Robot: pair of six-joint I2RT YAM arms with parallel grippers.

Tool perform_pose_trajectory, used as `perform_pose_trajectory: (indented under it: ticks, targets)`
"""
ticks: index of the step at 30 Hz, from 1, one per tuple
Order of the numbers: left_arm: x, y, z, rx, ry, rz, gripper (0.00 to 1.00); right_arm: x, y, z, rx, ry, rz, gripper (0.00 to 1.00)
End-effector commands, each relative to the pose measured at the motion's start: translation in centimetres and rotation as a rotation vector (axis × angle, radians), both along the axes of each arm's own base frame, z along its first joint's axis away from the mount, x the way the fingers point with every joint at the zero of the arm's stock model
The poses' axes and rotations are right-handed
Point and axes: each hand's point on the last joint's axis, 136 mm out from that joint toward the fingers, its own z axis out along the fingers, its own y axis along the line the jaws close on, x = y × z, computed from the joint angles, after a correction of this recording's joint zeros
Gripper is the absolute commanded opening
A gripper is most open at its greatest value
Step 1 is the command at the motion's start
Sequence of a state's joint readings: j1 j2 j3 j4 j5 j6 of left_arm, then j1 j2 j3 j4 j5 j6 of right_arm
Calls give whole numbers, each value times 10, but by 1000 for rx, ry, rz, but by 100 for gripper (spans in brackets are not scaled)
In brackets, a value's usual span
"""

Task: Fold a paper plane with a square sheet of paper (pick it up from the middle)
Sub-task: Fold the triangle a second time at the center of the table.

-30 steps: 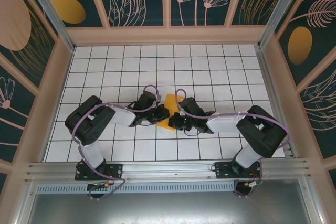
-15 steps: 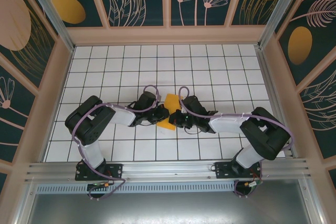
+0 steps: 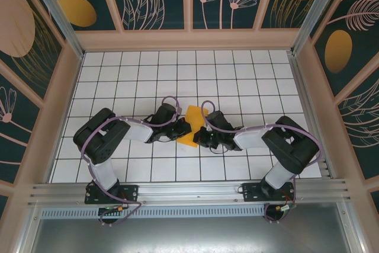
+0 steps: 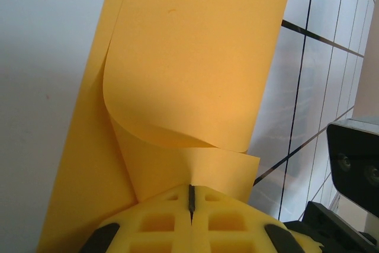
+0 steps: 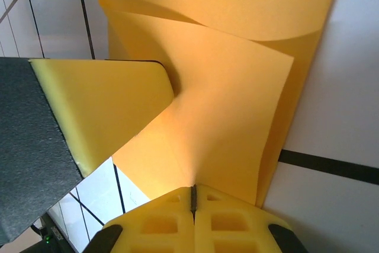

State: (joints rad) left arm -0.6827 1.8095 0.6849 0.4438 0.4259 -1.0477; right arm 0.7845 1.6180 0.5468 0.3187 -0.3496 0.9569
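Left gripper and right gripper, jaws fully closed, each pinch the square sheet of paper from opposite sides. The sheet, partly folded with curled flaps, sits between them at mid-table, probably held taut for creasing. No lettering is legible.

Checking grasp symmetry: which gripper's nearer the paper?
Neither, it's a tie: left gripper is shut on the paper at its left side, right gripper shut on its right side.

Bright, even light — close-ups slightly soft
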Motion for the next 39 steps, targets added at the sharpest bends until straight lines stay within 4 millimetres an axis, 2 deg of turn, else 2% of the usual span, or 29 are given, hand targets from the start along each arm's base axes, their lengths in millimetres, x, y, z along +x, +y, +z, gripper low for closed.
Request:
perform_pose_trajectory:
  ticks: [1, 4, 8, 14, 20, 31, 36, 39]
  targets:
    - [-4, 17, -20, 106, 19, 22, 0, -29, -32, -38, -142, 115, -8, 0]
    - [-1, 18, -17, 113, 2, 24, 0, -35, -40, -45, -175, 126, 9, 0]
    - [8, 17, -13, 131, -25, 23, 0, -37, -40, -45, -177, 124, 31, 0]
    - [25, 30, -8, 145, -59, 66, 0, -42, -45, -50, -210, 136, 59, 0]
    - [35, 33, -6, 143, -70, 71, 0, -50, -51, -58, -237, 160, 88, 0]
    - [61, 48, -11, 220, -77, 91, 0, -50, -44, -50, -216, 137, 138, 0]
    - [73, 46, 10, 236, -115, 90, 0, -44, -38, -47, -203, 116, 152, 0]
    - [80, 47, 33, 241, -164, 106, 2, -46, -38, -49, -198, 127, 148, 0]
